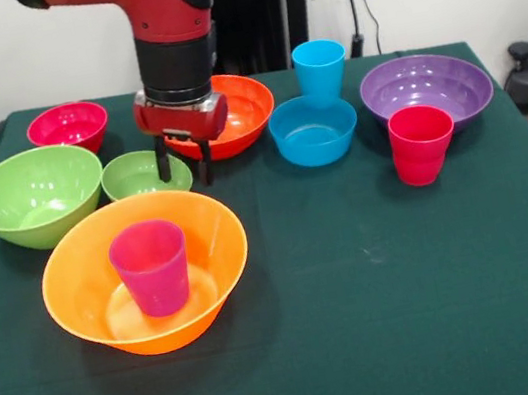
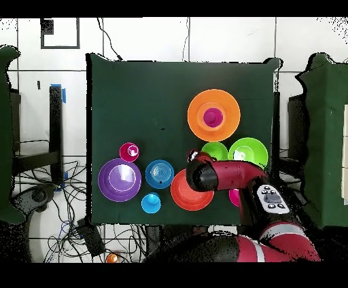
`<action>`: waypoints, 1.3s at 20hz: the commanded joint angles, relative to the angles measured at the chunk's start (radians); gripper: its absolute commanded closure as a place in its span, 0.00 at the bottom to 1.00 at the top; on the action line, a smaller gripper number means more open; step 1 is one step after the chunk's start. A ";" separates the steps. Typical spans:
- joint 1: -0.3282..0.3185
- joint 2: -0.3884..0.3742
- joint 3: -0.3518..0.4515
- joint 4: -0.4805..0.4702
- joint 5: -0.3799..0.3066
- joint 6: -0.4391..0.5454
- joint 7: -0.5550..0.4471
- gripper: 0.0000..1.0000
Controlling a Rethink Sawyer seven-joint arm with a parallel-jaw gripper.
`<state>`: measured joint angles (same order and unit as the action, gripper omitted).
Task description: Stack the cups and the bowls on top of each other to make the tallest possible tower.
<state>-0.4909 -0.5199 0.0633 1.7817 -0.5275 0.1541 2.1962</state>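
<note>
The large orange bowl (image 1: 219, 243) stands at the front left with the purple-magenta cup (image 1: 151, 267) upright inside it; the overhead view shows the same bowl (image 2: 196, 114) and cup (image 2: 213, 117). My gripper (image 1: 185, 166) hangs open and empty just behind them, over the right rim of the small lime green bowl (image 1: 139, 176) and in front of the red-orange bowl (image 1: 241, 110). The large lime green bowl (image 1: 36, 195), small pink-red bowl (image 1: 68, 126), small blue bowl (image 1: 314, 130), sky blue cup (image 1: 320, 68), purple bowl (image 1: 425, 89) and red-pink cup (image 1: 421, 143) stand apart on the table.
A dark green cloth (image 1: 396, 317) covers the table. In the overhead view the red arm (image 2: 231, 178) hides part of the red-orange bowl (image 2: 187, 195) and most of the pink-red bowl. Cables lie beyond the table edges.
</note>
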 commanded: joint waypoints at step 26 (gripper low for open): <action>0.008 0.001 0.001 -0.074 -0.009 0.032 0.005 1.00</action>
<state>-0.4783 -0.5242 0.0079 1.7621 -0.5273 0.1539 2.1962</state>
